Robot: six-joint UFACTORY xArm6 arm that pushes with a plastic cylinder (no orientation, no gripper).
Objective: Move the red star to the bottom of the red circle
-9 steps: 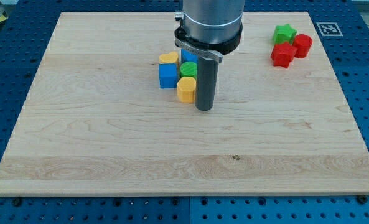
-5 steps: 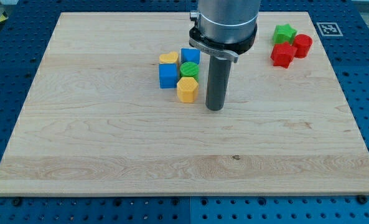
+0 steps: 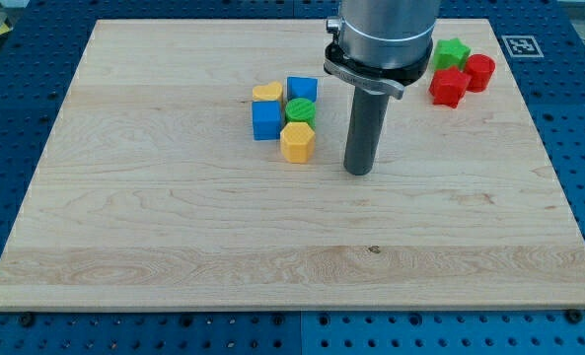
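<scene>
Red star (image 3: pixel 448 87) at board's (image 3: pixel 174 247) top right, touching red circle (image 3: pixel 479 71) on its right and green star (image 3: pixel 452 52) above.

Near to far:
- Tip (image 3: pixel 358 172) down on bare wood mid-board, no gripper fitted, nothing held. Near yellow hexagon (image 3: pixel 297 142), not touching; well apart from red star.
- Risks, judged: straight approach from view's left shoves red star harder into circle, or drags green star along. Circle close to board edge; could slide off.
</scene>
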